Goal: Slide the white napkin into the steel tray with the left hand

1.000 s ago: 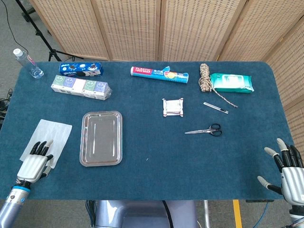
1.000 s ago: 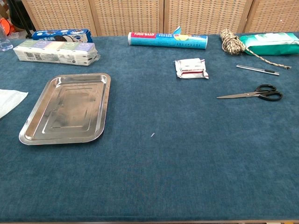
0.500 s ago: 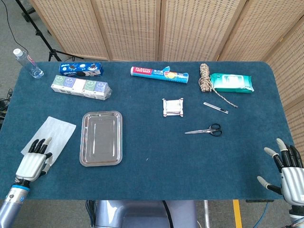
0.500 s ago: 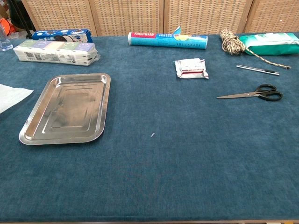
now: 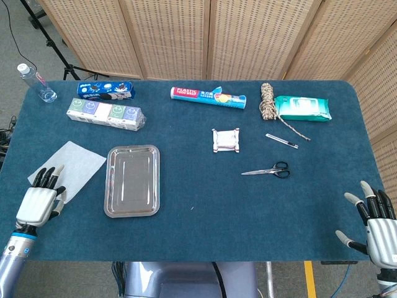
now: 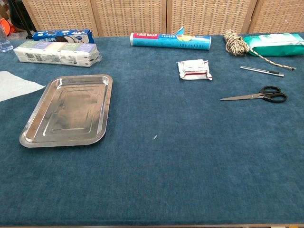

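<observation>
The steel tray (image 5: 132, 180) is seen on the blue tabletop (image 5: 205, 205), its long axis running from the near edge toward the far edge. Behind it a row of tissue packs (image 5: 107, 113) and a blue cookie box (image 5: 105, 90) are laid, with a plastic bottle (image 5: 36, 83) at the far left corner. To the right, well apart, a wrap box (image 5: 208, 95), a small packet (image 5: 226, 139), scissors (image 5: 267, 170), a pen (image 5: 282, 141), a coiled rope (image 5: 268, 102) and a wipes pack (image 5: 302, 107) are found. Nothing is seen between tray and white napkin (image 5: 75, 167), which lies flat just left of the tray (one corner turned toward its rim). The left hand (image 5: 41, 197) is raised over the napkin's near-left part with fingers extended and slightly apart. The right hand (image 5: 374, 221) is held at the near right edge, fingers spread, gripping nothing.
</observation>
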Robot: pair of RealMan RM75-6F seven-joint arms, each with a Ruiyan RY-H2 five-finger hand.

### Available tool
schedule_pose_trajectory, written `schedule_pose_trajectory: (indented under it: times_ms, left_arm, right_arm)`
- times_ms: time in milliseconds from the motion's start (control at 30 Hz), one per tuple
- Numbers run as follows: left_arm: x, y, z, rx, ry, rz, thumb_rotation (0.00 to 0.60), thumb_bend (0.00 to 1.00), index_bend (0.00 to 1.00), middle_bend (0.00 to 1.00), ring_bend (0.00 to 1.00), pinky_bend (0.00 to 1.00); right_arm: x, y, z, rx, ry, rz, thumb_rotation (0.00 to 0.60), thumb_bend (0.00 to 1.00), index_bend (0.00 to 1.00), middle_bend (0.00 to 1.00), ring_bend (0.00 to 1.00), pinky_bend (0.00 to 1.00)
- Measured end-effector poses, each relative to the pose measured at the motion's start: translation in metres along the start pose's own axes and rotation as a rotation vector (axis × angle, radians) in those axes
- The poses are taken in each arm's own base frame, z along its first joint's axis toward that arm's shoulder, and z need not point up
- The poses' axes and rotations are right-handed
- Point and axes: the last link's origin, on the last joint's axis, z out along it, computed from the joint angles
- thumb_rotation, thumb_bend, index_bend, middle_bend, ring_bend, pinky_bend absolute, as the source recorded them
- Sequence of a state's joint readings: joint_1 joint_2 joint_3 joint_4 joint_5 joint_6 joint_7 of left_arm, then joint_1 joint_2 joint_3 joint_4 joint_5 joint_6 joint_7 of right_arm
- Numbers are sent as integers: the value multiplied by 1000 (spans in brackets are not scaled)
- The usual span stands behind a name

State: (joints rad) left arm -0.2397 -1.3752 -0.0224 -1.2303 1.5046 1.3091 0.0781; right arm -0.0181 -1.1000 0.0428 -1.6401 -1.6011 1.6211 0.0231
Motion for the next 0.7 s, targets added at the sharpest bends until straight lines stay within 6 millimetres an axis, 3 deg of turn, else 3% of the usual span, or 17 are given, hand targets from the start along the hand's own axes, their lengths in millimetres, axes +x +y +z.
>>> schedule_pose_trajectory:
  times_ms: [400,700]
  left_arm:
    - [39,29,24,-49,111,-18,600,430,768,0,0,0]
    - [36,62,36,-77,86,-50,600,429,768,0,0,0]
  right_arm:
    - [1,0,0,1,1,3,600,53,206,0,0,0]
    - [3,2,0,-4,9,10,600,53,207,0,0,0]
